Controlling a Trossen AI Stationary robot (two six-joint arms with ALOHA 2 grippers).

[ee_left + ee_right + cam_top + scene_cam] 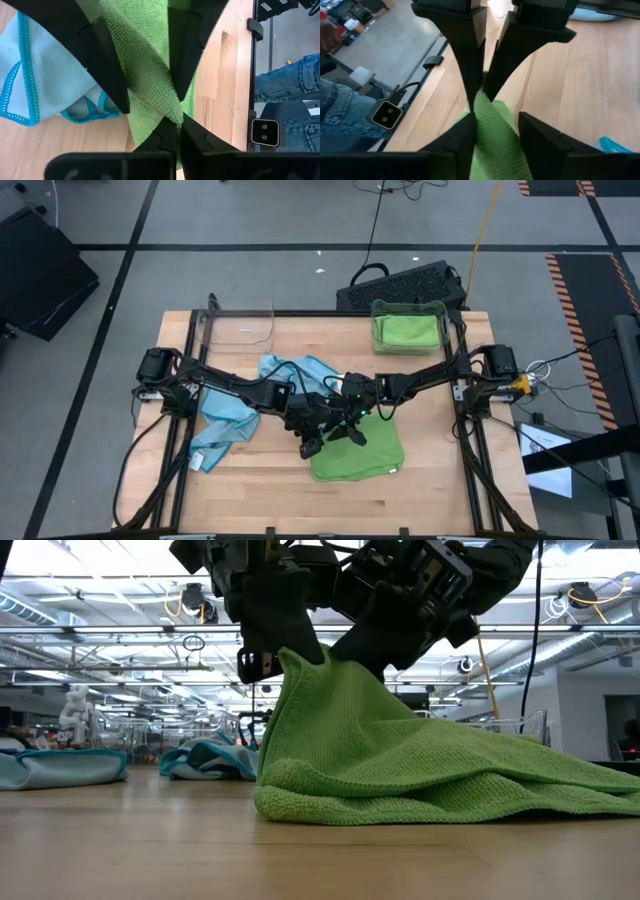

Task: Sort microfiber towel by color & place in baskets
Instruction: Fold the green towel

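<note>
High view shows the green towel [357, 458] near the table's front middle, the left gripper [309, 442] clamped shut on its raised left corner. Right gripper [352, 431] sits just beside, fingers part-closed around the same fold in the right wrist view, grip unconfirmed. I judge the far-right basket [409, 326], already holding green, lies nearer the right arm.

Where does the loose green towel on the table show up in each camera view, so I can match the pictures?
High view: green towel lies at the table's front centre, under both grippers.
Low view: it fills the middle and right, one peak lifted.
Left wrist view: a strip of it is pinched between the left gripper fingers.
Right wrist view: a fold rises between the right gripper fingers.
Shared landmark: the light blue towel beside it.
</note>
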